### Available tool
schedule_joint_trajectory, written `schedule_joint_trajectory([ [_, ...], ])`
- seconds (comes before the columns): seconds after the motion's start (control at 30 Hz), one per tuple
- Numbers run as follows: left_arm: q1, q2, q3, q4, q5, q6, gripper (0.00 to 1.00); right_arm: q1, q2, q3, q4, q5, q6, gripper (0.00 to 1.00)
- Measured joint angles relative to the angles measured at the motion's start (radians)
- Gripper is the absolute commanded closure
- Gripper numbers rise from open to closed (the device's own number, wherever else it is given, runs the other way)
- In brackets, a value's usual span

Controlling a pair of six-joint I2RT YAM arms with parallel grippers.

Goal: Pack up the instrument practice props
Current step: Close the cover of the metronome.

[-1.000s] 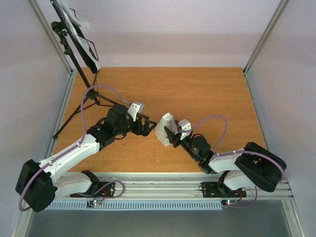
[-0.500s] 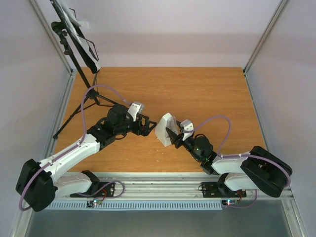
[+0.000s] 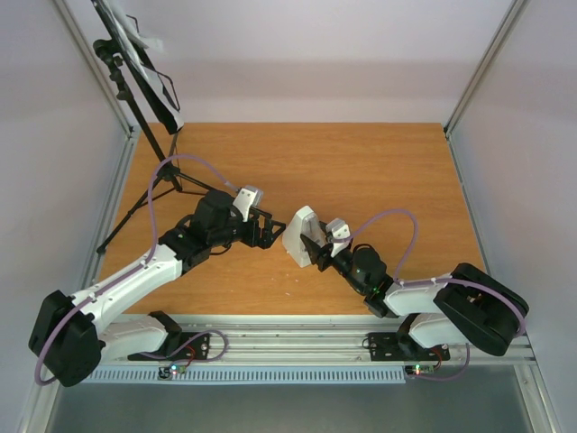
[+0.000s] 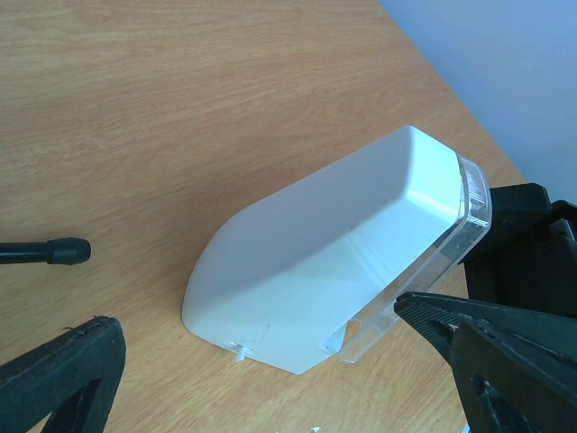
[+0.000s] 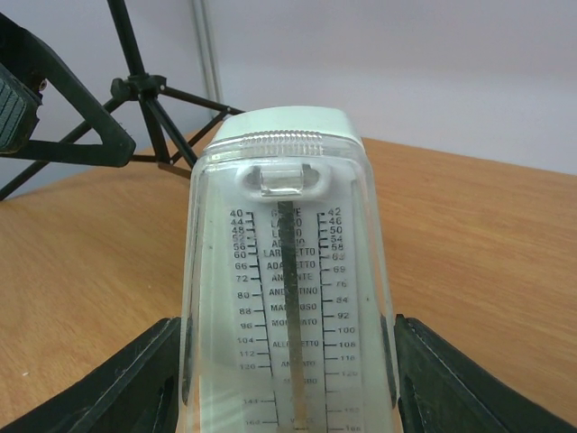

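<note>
The pale wedge-shaped metronome [image 3: 300, 236] with its clear cover stands mid-table, between the two grippers. My right gripper [image 3: 317, 249] has a finger on each side of the cover; in the right wrist view both fingers [image 5: 153, 379] press against the metronome [image 5: 288, 271]. My left gripper [image 3: 267, 230] is open and empty just left of it, its fingers [image 4: 505, 361] wide apart beside the metronome's white back [image 4: 334, 253] without touching. The black music stand [image 3: 135, 68] holding white sheet-music pages [image 3: 147, 41] stands at the far left corner.
The stand's tripod legs [image 3: 144, 194] spread over the table's left edge, behind my left arm; one foot [image 4: 54, 251] shows near the left fingers. Frame posts and white walls close the sides and back.
My right forearm dropped slightly and came back up, still at the metronome. The metronome and my left arm have hardly moved.
</note>
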Motion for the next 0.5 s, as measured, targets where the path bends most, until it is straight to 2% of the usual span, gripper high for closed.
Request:
schedule_joint_trajectory([
  [0.5,0.000,0.000,0.000,0.000,0.000,0.000,0.01,-0.002,-0.045,0.025,-0.044,-0.018,-0.007,0.42],
])
